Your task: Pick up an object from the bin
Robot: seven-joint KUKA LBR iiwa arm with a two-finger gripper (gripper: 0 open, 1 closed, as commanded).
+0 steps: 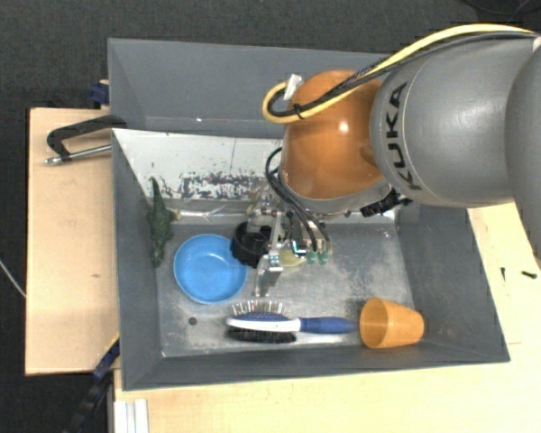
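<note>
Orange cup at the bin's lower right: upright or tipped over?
Tipped over. The orange cup lies on its side on the bin floor, beside the end of the brush handle.

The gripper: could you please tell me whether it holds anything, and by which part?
It cannot be told. The gripper sits low beside a small black round object, next to the round blue plastic bowl; no hold shows.

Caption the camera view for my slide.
Claw beside the blue bowl in the bin; brush and orange cup lie nearby.
</note>
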